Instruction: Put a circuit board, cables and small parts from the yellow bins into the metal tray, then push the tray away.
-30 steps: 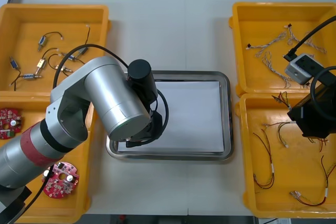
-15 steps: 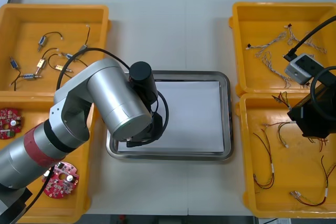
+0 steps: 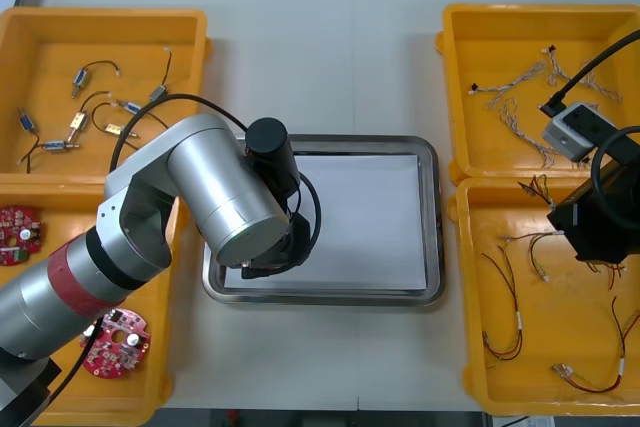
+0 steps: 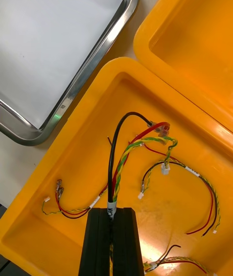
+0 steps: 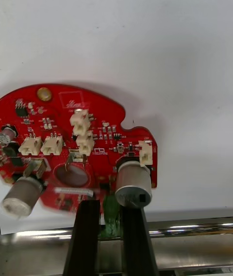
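Note:
My left gripper [image 5: 111, 217] is opening at the edge of a round red circuit board [image 5: 73, 130]. The board lies on the white inside of the metal tray [image 5: 184, 230], close to the tray's rim. From the front, the left arm covers the tray's [image 3: 430, 217] left part, and the left gripper [image 3: 268, 265] sits low under it. My right gripper [image 4: 113, 217] is shut on a black, red and yellow cable [image 4: 119, 159] that rises from between its fingers. The right gripper [image 3: 600, 227] hangs over the near right yellow bin [image 3: 470, 367].
The far left bin holds small metal parts [image 3: 75, 127]. Two more circuit boards [image 3: 115, 342] lie in the near left bin. White cables [image 3: 510, 97] lie in the far right bin, and loose red and yellow cables [image 3: 505, 332] lie under the right gripper.
The left arm has moved down slightly over the tray's left side. The right arm has not moved.

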{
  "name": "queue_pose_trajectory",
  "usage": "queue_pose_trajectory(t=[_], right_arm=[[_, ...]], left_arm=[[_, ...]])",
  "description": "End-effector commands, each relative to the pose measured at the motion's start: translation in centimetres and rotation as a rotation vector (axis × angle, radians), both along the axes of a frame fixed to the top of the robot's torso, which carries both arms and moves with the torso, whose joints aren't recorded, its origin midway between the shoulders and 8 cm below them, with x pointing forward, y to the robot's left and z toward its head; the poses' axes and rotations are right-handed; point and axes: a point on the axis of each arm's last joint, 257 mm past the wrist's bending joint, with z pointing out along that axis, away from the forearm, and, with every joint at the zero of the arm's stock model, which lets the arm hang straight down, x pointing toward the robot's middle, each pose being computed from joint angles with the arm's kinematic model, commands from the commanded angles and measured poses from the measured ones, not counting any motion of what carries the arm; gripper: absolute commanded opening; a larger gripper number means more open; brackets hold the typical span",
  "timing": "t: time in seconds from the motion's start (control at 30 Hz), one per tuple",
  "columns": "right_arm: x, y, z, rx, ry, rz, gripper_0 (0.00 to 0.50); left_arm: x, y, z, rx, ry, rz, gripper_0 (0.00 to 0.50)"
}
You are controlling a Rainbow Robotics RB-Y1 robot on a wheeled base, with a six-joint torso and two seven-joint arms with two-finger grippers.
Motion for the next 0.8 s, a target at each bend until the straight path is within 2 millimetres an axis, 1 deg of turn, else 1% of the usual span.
queue_pose_trajectory(t=[0.03, 0.07, 0.1, 0.13, 0.2, 0.37, 0.4, 0.43, 0.47, 0.5, 0.53, 0.57, 0.63, 0.73, 0.77, 0.8], right_arm=[[0.1, 0.0, 1.0, -0.015, -0.027, -0.021, 0.0], [0.1, 0.0, 1.0, -0.015, -0.027, -0.021, 0.0], [0.1, 0.0, 1.0, -0.015, -0.027, -0.021, 0.0], [0.1, 0.0, 1.0, -0.015, -0.027, -0.021, 0.0], [0.1, 0.0, 1.0, -0.015, -0.027, -0.021, 0.0], [0.1, 0.0, 1.0, -0.015, -0.027, -0.021, 0.0], [0.1, 0.0, 1.0, -0.015, -0.027, -0.021, 0.0], [0.1, 0.0, 1.0, -0.015, -0.027, -0.021, 0.0], [0.1, 0.0, 1.0, -0.015, -0.027, -0.021, 0.0], [0.1, 0.0, 1.0, -0.015, -0.027, -0.021, 0.0], [0.1, 0.0, 1.0, -0.015, -0.027, -0.021, 0.0], [0.1, 0.0, 1.0, -0.015, -0.027, -0.021, 0.0], [0.1, 0.0, 1.0, -0.015, -0.027, -0.021, 0.0], [0.1, 0.0, 1.0, -0.015, -0.027, -0.021, 0.0], [0.1, 0.0, 1.0, -0.015, -0.027, -0.021, 0.0], [0.1, 0.0, 1.0, -0.015, -0.027, -0.021, 0.0]], left_arm=[[-1.1, -1.8, -0.5, -0.001, 0.002, -0.085, 0.298], [-1.1, -1.8, -0.5, -0.001, 0.002, -0.085, 0.352], [-1.1, -1.8, -0.5, -0.001, 0.002, -0.085, 0.368], [-1.1, -1.8, -0.5, -0.003, 0.004, -0.084, 0.417], [-1.1, -1.9, -0.4, -0.005, -0.001, -0.087, 0.441], [-1.0, -1.8, 1.0, -0.026, -0.015, -0.091, 0.457], [-0.9, -1.8, 2.1, -0.05, -0.021, -0.095, 0.458], [-0.9, -1.8, 2.3, -0.056, -0.022, -0.099, 0.457], [-0.8, -1.7, 3.1, -0.071, -0.028, -0.101, 0.46], [-0.9, -1.7, 3.3, -0.077, -0.026, -0.102, 0.459], [-0.8, -1.3, 4.2, -0.092, -0.029, -0.102, 0.467], [-0.8, -1.2, 4.3, -0.094, -0.026, -0.102, 0.467], [-0.8, -0.6, 5.3, -0.098, -0.03, -0.104, 0.472], [-0.9, 0.9, 7.4, -0.084, -0.051, -0.099, 0.477], [-0.8, 1.3, 7.8, -0.081, -0.056, -0.096, 0.481], [-0.7, 2.1, 8.6, -0.074, -0.067, -0.092, 0.488]])
